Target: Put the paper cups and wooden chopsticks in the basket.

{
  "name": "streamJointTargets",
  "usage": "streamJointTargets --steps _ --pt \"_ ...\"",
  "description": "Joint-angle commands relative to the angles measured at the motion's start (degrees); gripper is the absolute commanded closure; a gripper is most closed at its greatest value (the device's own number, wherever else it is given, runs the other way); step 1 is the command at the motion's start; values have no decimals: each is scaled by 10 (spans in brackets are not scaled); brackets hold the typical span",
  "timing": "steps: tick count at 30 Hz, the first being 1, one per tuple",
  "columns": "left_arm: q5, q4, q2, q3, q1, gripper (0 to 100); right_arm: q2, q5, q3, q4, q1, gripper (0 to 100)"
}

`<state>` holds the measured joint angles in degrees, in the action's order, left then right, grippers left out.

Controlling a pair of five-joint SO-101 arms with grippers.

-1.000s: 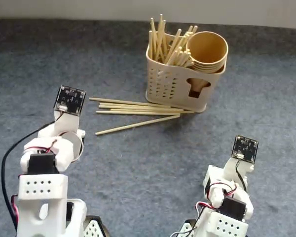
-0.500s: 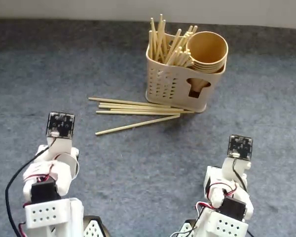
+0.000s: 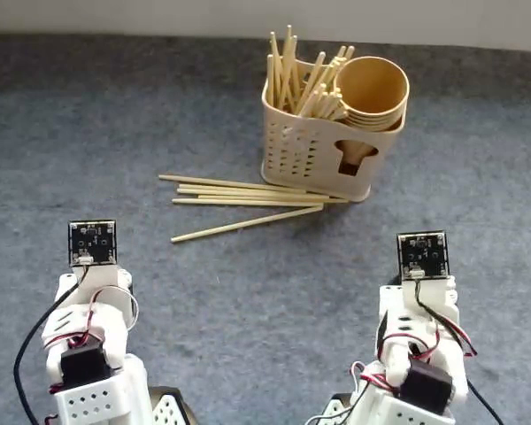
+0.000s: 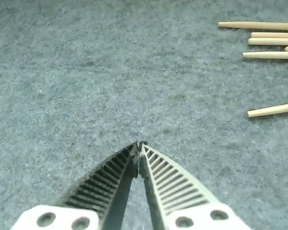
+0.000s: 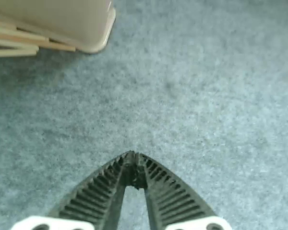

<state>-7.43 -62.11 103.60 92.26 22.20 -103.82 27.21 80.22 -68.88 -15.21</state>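
Standing toward the far side of the bench, the basket holds a stack of paper cups and a bundle of chopsticks. Several loose chopsticks lie flat on the bench just in front of the basket, some reaching its base. The left gripper and the right gripper are both well apart from the basket, on its near side. Each one is pressed together and holds nothing.
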Motion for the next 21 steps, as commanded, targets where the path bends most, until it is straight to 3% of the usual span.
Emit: streamJointTargets --steps 1,5,9,16,21 --pt "6 0 5 -2 6 973 23 7 -132 -51 52 992" --pt "6 1 5 23 5 973 127 7 -240 -81 118 992" --pt "6 53 4 50 0 973 262 7 -342 -103 206 992" --pt "6 49 4 49 0 973 461 5 -448 -113 366 992" --pt "6 49 4 49 0 973 594 5 -517 -111 437 984"
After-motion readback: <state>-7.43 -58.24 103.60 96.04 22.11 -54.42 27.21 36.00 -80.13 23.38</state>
